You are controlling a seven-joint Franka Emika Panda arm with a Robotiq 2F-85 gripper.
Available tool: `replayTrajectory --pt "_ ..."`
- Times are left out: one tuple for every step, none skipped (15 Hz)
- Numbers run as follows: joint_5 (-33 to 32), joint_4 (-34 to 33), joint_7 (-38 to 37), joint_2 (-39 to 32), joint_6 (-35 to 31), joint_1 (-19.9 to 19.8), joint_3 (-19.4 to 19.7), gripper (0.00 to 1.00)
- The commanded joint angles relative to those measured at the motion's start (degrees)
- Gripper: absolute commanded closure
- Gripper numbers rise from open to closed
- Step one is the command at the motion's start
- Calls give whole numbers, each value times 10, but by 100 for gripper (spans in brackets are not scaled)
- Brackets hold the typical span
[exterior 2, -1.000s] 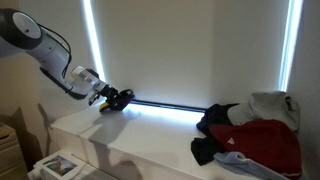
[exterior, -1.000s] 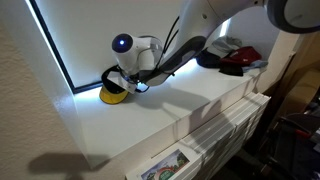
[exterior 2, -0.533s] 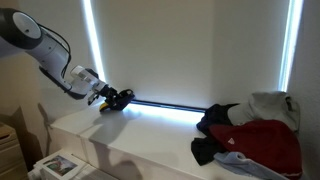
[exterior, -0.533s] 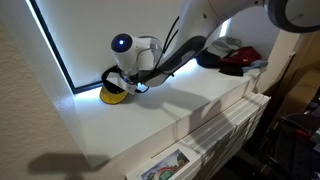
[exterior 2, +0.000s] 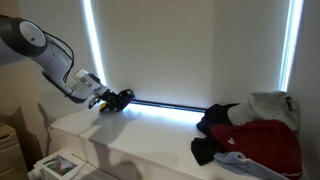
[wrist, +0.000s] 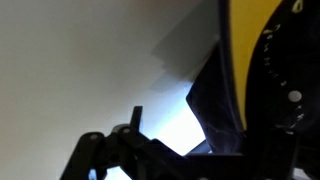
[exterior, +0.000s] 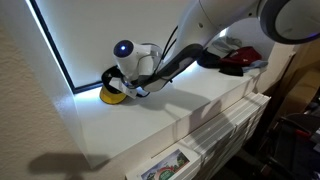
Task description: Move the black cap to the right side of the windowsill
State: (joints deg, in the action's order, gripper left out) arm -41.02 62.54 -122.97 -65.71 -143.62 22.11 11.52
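The black cap with its yellow brim lies at one end of the white windowsill, against the dark window frame. It also shows in an exterior view. My gripper is right at the cap, low over the sill. In the wrist view the cap's black crown and yellow brim fill the right side between the fingers of my gripper. A lit gap separates the left finger from the cap. The gripper looks open around it.
At the other end of the sill lies a pile with a red-and-dark cap and a grey cap. A radiator hangs below the sill's front edge. A printed picture lies near the front corner.
The arm's upper links have shifted a little and the wrist has sunk slightly toward the cap. The cap has not moved.
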Motion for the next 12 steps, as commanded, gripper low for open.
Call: replayTrajectory --pt "13 -2 5 -3 -2 7 10 0" --pt "-7 -4 -25 -3 -16 24 33 0" --pt "-34 -9 -55 -5 -34 45 60 0" --pt "-66 -10 -83 -4 -47 57 75 0" --pt "-87 -16 -106 -7 -56 72 95 0" --pt "-107 -20 -130 -9 -61 84 111 0" --pt "-80 -9 -93 -1 -43 62 78 0" --pt "-91 -10 -111 -1 -45 75 92 0" --pt "-94 -11 -117 -1 -45 83 99 0" --pt "-94 -11 -117 -1 -45 87 102 0" --pt "-83 0 -87 7 -54 74 83 0" --pt "-71 6 -70 11 -50 66 70 0"
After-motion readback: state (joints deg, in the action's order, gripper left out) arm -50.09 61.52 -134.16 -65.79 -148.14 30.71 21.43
